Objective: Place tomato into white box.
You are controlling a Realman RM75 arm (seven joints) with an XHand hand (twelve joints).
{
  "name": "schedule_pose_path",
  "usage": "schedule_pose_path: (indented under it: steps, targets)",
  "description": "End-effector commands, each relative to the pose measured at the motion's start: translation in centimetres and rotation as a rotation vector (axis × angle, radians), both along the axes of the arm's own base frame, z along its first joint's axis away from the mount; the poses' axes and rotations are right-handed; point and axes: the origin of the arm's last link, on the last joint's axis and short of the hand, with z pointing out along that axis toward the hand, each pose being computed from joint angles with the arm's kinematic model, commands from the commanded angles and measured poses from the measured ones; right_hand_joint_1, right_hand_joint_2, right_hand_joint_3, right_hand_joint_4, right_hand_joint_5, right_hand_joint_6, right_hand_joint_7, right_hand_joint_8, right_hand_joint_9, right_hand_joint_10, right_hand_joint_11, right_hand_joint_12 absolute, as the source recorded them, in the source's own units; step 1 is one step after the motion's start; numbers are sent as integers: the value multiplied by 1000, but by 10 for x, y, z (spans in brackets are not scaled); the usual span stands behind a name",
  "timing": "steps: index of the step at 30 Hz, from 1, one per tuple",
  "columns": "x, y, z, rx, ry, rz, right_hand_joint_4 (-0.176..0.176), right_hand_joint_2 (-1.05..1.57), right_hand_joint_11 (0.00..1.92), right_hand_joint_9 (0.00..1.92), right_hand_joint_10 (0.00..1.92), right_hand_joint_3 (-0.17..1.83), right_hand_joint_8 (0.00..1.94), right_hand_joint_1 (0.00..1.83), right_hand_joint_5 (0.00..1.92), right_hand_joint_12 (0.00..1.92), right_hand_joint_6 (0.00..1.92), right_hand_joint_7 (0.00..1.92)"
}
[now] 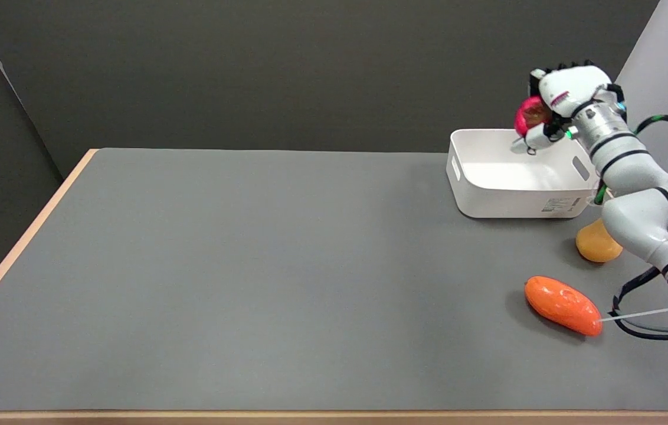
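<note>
Fingers of your right hand wrapped round tomato, gripping it. Tomato in air, above far right part of white box, not touching box. Your arm comes in from lower right, passes over box's right end. Box sits upright on grey tabletop, far right. Orange carrot-shaped item lies nearer you, apart from box. Yellow-orange item just beside box's near right corner, partly behind arm.

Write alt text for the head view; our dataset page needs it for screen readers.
The right hand holds a red tomato above the far side of an open white box on a grey table. An orange carrot-like piece lies nearer.
</note>
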Motion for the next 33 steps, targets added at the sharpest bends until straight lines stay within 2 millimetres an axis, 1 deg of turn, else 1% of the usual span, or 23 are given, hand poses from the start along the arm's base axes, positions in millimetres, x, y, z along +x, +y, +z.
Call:
schedule_pose_path:
  steps: [1, 2, 3, 4, 5, 6, 7, 8, 9, 10, 12, 14, 19, 21, 24, 25, 26, 28, 29, 30, 32, 33]
  targets:
    - [-53, 18, 52, -145, -116, -128, -36, 1008, 779, 831, 1451, 488, 1326, 1168, 654, 1876, 1542, 878]
    - [-54, 18, 52, -142, -119, -129, -69, 1025, 783, 819, 1459, 434, 1313, 1230, 645, 1852, 1527, 866]
    - [-56, 17, 50, -135, -138, -121, -110, 1048, 790, 806, 1466, 362, 1295, 1310, 634, 1823, 1508, 851]
    - [-56, 17, 50, -131, -165, -107, -109, 1095, 721, 790, 1423, 283, 1300, 1297, 616, 1833, 1523, 835]
    - [-56, 18, 50, -129, -182, -95, -67, 1183, 562, 767, 1319, 168, 1326, 1196, 583, 1880, 1574, 813]
    - [-57, 18, 50, -125, -224, -67, -9, 1124, 455, 701, 1223, 301, 1202, 1043, 510, 1814, 1469, 748]
    - [-57, 19, 51, -125, -256, -46, 73, 877, 414, 578, 1138, 752, 886, 820, 385, 1601, 1168, 630]
    - [-56, 20, 52, -123, -304, -10, 99, 760, 305, 430, 982, 908, 652, 645, 299, 1440, 895, 485]
    - [-56, 21, 53, -121, -341, 21, 91, 708, 131, 236, 748, 897, 430, 468, 223, 1283, 592, 297]
    - [-56, 21, 53, -120, -357, 33, 86, 661, 15, 94, 591, 907, 279, 336, 161, 1167, 397, 160]
    - [-56, 22, 52, -112, -379, 58, 85, 592, -1, 21, 528, 975, 223, 247, 99, 1096, 399, 87]
    - [-56, 22, 49, -105, -381, 62, 85, 546, -1, 12, 354, 927, 112, 208, 64, 1058, 368, 53]
    - [-55, 22, 43, -80, -398, 87, 80, 551, -1, -1, 335, 926, 159, 201, 53, 1019, 364, 2]
    - [-53, 22, 40, -68, -416, 113, 80, 552, -1, -1, 333, 928, 165, 200, 50, 1015, 362, -1]
    - [-44, 25, 34, -36, -471, 196, 79, 552, -1, -1, 330, 927, 165, 200, 50, 1013, 361, 0]
    - [-40, 27, 29, -17, -509, 233, 80, 550, -1, -1, 328, 926, 162, 200, 51, 1013, 361, 2]
    - [-33, 29, 22, 18, -551, 289, 80, 548, -1, -1, 325, 924, 158, 200, 53, 1013, 361, 7]
    - [-22, 32, 10, 72, -587, 347, 80, 545, -1, -1, 324, 923, 153, 188, 57, 1012, 360, 11]
    - [-12, 34, -2, 128, -595, 382, 82, 541, -1, 0, 325, 923, 149, 179, 59, 1012, 361, 18]
    - [-6, 35, -8, 154, -585, 396, 86, 536, -1, 3, 330, 925, 140, 172, 60, 1013, 362, 30]
    - [16, 38, -37, 268, -560, 445, 93, 533, -1, 15, 338, 935, 128, 165, 63, 1016, 364, 53]
    - [21, 39, -45, 297, -557, 456, 96, 536, -1, 23, 343, 943, 125, 164, 64, 1016, 365, 64]
